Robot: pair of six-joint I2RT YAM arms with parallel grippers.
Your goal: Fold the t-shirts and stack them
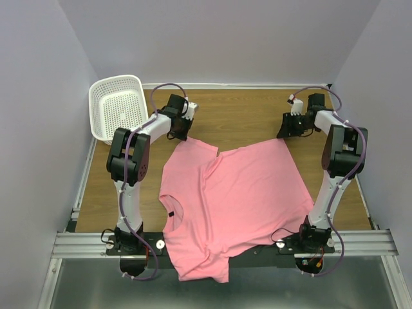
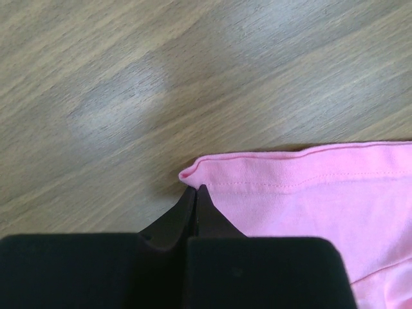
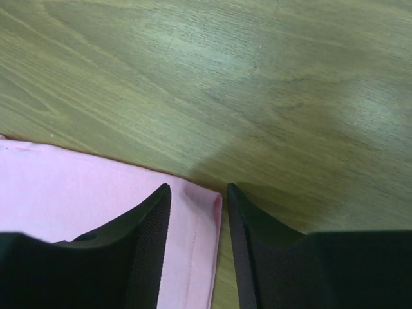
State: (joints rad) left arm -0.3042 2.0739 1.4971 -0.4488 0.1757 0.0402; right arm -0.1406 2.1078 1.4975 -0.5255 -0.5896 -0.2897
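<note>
At the t-shirt (image 1: pixel 238 193) hem, left pincer (image 2: pixel 195 188) sits closed, right pincer (image 3: pixel 198 188) parted

From above, the fingers of the left gripper (image 1: pixel 182 135) are lost under its own wrist housing. Those of the right gripper (image 1: pixel 285 133) are a dark blot, too small to show any gap. The t-shirt (image 1: pixel 225 193) covers the middle of the front rail (image 1: pixel 77 243), and its neck label (image 1: pixel 171 214) is too small to read.

In the left wrist view the shirt runs off the right and bottom edges (whether any cloth is pinched there cannot be told). In the right wrist view one finger hides part of the shirt's corner, and the left and bottom edges cut the cloth off.
</note>
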